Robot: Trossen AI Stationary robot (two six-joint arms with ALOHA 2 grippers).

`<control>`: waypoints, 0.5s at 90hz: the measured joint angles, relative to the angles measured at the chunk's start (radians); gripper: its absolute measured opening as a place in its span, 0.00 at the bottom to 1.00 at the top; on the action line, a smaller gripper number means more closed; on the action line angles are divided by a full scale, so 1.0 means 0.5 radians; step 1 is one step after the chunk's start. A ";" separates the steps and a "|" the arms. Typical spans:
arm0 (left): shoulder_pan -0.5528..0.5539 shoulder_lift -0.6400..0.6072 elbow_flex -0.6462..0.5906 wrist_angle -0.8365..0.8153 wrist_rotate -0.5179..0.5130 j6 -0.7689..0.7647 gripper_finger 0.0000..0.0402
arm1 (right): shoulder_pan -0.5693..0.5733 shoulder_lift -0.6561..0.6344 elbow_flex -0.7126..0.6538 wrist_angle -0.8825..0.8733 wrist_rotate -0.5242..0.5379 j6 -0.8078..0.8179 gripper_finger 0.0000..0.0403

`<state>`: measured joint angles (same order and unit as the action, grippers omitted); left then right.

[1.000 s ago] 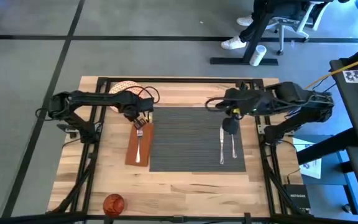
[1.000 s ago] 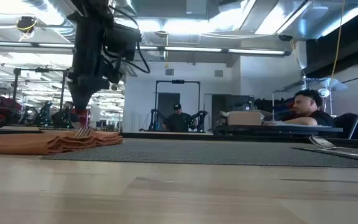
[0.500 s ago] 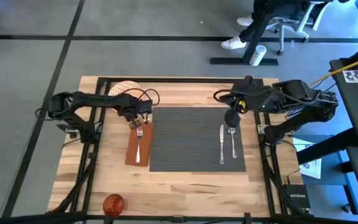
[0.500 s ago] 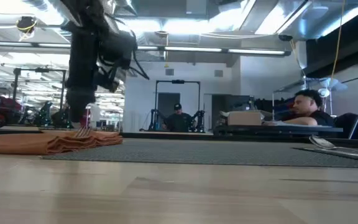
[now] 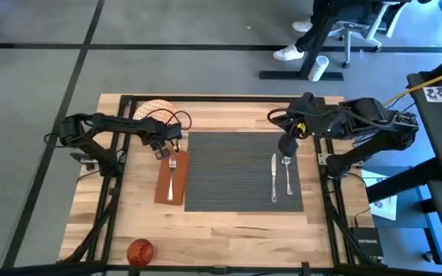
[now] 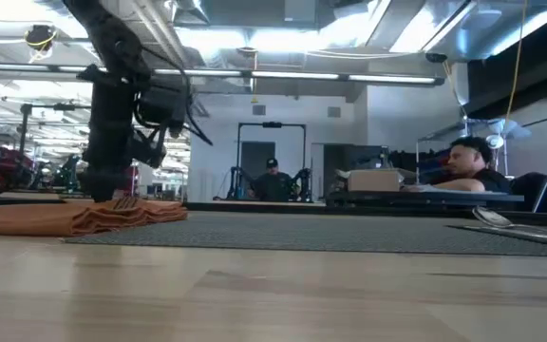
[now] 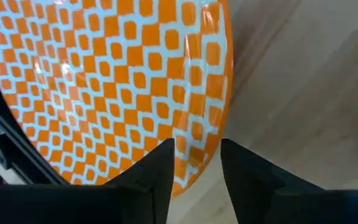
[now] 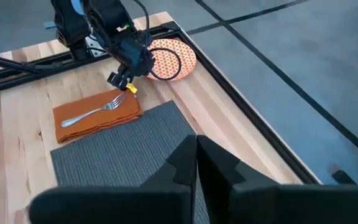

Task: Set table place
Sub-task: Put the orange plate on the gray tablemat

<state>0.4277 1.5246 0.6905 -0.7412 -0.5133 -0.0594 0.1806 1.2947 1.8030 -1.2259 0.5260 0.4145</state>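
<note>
The dark grey placemat [image 5: 244,170] lies mid-table, with a knife [image 5: 273,179] and a spoon [image 5: 288,175] on its right part. The brown napkin [image 5: 170,179] lies along its left edge, with the fork [image 5: 173,175] on top. The orange-patterned plate [image 5: 152,107] sits at the far left, partly under my left arm. The orange cup [image 5: 140,250] stands near the front edge. My left gripper [image 5: 160,146] hovers open between the napkin's far end and the plate [image 7: 104,81], touching neither. My right gripper [image 5: 286,146] is shut and empty above the spoon's far end.
Black rails [image 5: 206,98] frame the tabletop. Bare wood [image 5: 229,230] lies in front of the placemat. Beyond the far edge, a person's feet [image 5: 290,52] and a chair base show on the floor. People sit in the room behind [image 6: 468,161].
My left gripper has risen off the fork's tines and gone toward the table's left and far edge, nearer the plate; the fork stays on the napkin. My right gripper has moved only a little and is still by the spoon's far end.
</note>
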 joint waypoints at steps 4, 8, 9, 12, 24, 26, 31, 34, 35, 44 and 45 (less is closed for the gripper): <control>0.025 -0.002 -0.020 0.040 0.000 0.039 0.29 | 0.000 -0.005 0.000 0.001 0.007 0.002 0.00; 0.048 -0.005 -0.033 0.057 0.000 0.063 0.29 | 0.000 -0.007 0.000 0.004 0.010 0.012 0.00; 0.053 -0.005 -0.033 0.060 0.001 0.067 0.29 | 0.000 -0.007 0.000 0.005 0.010 0.016 0.00; 0.072 -0.005 -0.034 0.072 0.003 0.075 0.29 | 0.000 -0.008 0.000 0.007 0.011 0.035 0.00; 0.137 -0.005 -0.049 0.133 0.015 0.156 0.29 | 0.000 -0.009 0.000 0.010 0.010 0.063 0.00; 0.144 -0.005 -0.052 0.144 0.014 0.183 0.29 | 0.000 -0.009 0.000 0.010 0.011 0.064 0.00; 0.162 -0.005 -0.054 0.161 0.017 0.242 0.27 | 0.000 -0.010 0.000 0.011 0.010 0.068 0.00; 0.169 -0.005 -0.054 0.170 0.018 0.269 0.25 | 0.000 -0.010 0.000 0.012 0.011 0.072 0.00; 0.170 -0.005 -0.054 0.173 0.018 0.280 0.24 | 0.000 -0.010 0.000 0.012 0.011 0.074 0.00; 0.175 -0.004 -0.054 0.185 0.017 0.318 0.14 | 0.000 -0.010 0.000 0.012 0.011 0.098 0.00; 0.174 -0.004 -0.054 0.186 0.017 0.322 0.12 | 0.000 -0.010 0.000 0.012 0.011 0.100 0.00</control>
<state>0.5149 1.5227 0.6636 -0.6483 -0.5046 0.1014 0.1806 1.2896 1.8030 -1.2198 0.5316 0.4646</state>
